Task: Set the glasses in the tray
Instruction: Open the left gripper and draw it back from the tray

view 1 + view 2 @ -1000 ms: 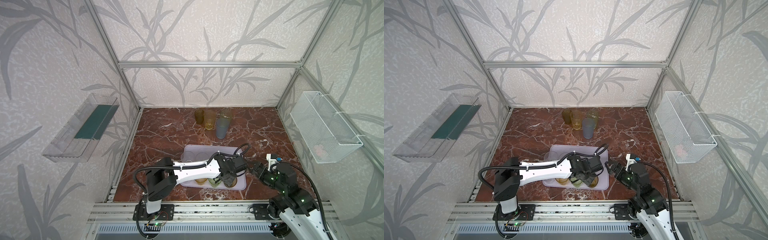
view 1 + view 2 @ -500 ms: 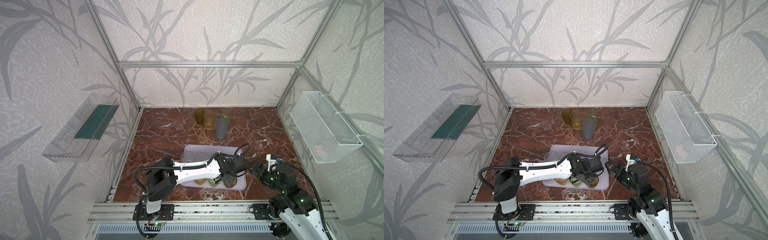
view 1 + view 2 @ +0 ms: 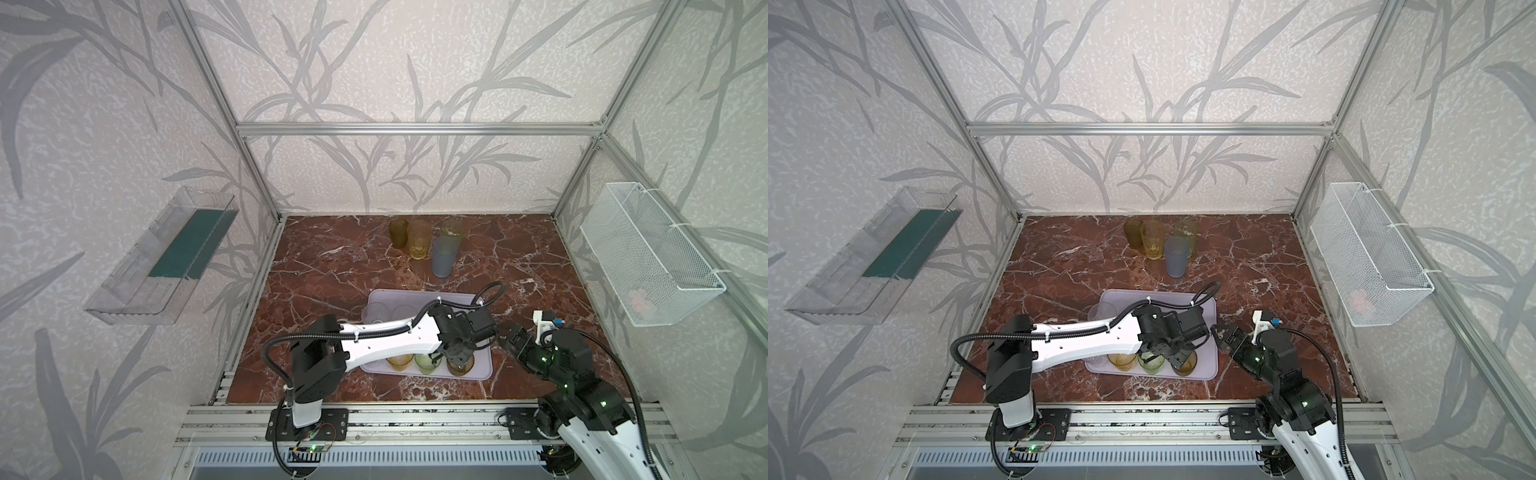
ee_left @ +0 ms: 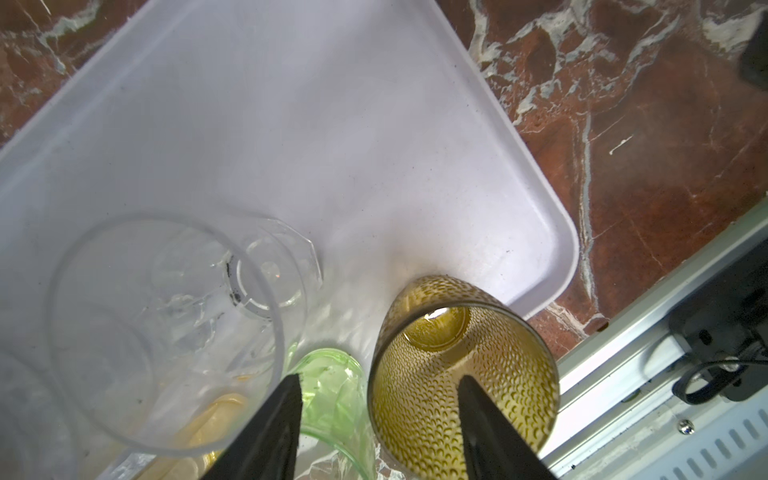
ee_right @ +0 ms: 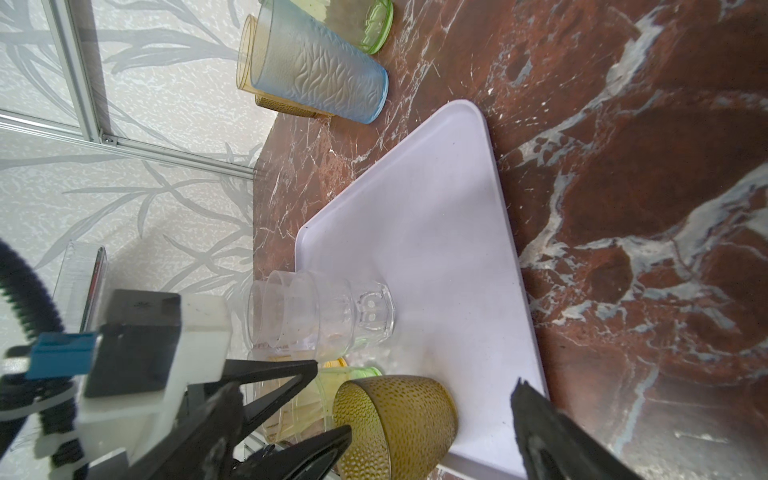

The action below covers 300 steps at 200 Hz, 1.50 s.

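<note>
The pale lavender tray [image 3: 424, 297] [image 4: 291, 124] [image 5: 436, 208] lies near the front of the marble floor. Along its near edge stand short glasses in amber [image 3: 400, 361], green [image 3: 426, 362] [image 4: 332, 382] and olive-brown [image 3: 460, 365] [image 4: 415, 395] [image 5: 395, 415]. Clear glasses [image 3: 378, 311] [image 5: 324, 311] stand further back in it. My left gripper [image 3: 457, 356] [image 4: 378, 381] hangs open over the olive-brown glass, one finger inside its rim, one outside. My right gripper [image 3: 505, 332] [image 5: 415, 376] is open beside the tray's right edge. Several glasses, among them a blue-grey one [image 3: 444, 257] [image 5: 320, 70], stand at the back.
A clear plastic bin [image 3: 166, 253] hangs on the left wall and a white wire basket [image 3: 648, 253] on the right wall. An aluminium rail [image 3: 415, 415] runs along the front edge, close in front of the tray's near corner.
My left gripper's jaws have spread apart and let go of the olive-brown glass, which now stands in the tray. The right arm has stayed still.
</note>
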Motion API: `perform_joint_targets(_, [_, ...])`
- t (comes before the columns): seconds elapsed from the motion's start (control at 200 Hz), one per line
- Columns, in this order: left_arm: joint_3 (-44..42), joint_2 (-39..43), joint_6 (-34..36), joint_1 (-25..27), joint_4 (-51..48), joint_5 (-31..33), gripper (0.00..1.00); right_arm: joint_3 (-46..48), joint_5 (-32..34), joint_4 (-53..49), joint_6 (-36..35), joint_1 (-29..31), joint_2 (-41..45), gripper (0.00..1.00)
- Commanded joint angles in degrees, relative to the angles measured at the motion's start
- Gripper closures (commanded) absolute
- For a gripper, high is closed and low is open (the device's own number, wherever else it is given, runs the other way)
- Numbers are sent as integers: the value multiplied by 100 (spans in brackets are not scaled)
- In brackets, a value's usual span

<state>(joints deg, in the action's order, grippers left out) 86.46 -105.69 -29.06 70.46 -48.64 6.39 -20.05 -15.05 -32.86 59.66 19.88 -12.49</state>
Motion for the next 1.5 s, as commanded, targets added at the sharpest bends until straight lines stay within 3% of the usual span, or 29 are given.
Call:
perform_joint_targets(0.0, [229, 262, 85, 30, -314, 121, 38, 39, -5, 109, 22, -19, 56, 1])
perform_joint_targets(0.15, [291, 386, 85, 30, -334, 135, 34, -14, 2, 114, -42, -21, 45, 1])
perform_joint_targets(0.27, [206, 581, 54, 32, -236, 186, 16, -25, 2, 140, -92, -15, 19, 1])
perform_joint_targets(0.56, [253, 767, 54, 21, -200, 734, 1, -169, 41, -30, -342, -32, 1, 1])
perform_joint_targets(1.0, [601, 784, 99, -298, -485, 1374, 1, -272, -24, -7, -559, -28, -183, 1])
perform_joint_targets(1.495, [334, 1177, 340, -1920, -80, 956, 0, -389, -123, 111, -859, -30, -404, 1])
